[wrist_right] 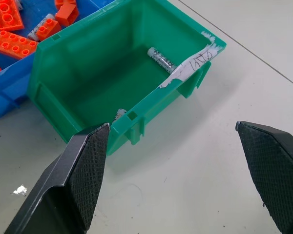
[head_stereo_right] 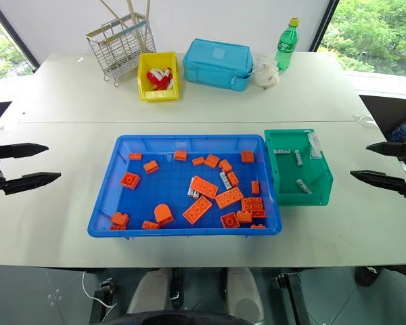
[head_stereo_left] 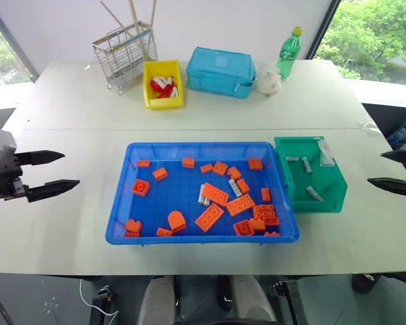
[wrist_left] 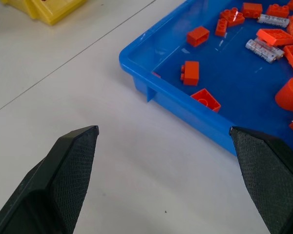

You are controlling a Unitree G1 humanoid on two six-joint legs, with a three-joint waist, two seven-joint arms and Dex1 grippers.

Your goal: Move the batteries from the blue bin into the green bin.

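Both grippers spread wide and empty: left gripper (head_stereo_left: 53, 172) hovers over the table (head_stereo_left: 68, 122) left of the blue bin (head_stereo_left: 122, 203), right gripper (head_stereo_left: 394, 170) right of the green bin (head_stereo_left: 335, 196). Three batteries (head_stereo_left: 306, 164) lie in the green bin. Three more (head_stereo_left: 235, 187) sit among the orange bricks (head_stereo_left: 210, 217) in the blue bin, maybe another hidden there

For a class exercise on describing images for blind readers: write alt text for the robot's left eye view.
A blue bin of orange bricks with three batteries sits mid-table, touching a green bin holding three more. The open left gripper and right gripper hover at either side, holding nothing. A wire rack, yellow bin, light-blue box and green bottle line the back.
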